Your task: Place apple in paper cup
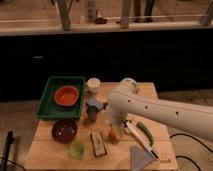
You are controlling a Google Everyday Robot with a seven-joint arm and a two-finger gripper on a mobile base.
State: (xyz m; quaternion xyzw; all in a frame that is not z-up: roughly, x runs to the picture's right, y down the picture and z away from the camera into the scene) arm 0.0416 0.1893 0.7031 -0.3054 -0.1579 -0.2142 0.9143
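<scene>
The apple (115, 134) is a small orange-red fruit on the wooden table, near the front middle; only part of it shows under the arm. My gripper (114, 126) hangs at the end of the big white arm, directly over the apple but still well above it. The arm hides part of it. The paper cup (93, 85) is off-white and stands upright at the back of the table, right of the green tray, well apart from the gripper.
A green tray (50, 102) holds an orange bowl (67, 95) at left. A dark bowl (65, 130), green cup (76, 149), grey metal cup (92, 114), blue item (95, 103), dark block (98, 143), green pepper (144, 131), white utensil (142, 142) and grey cloth (140, 157) surround the apple.
</scene>
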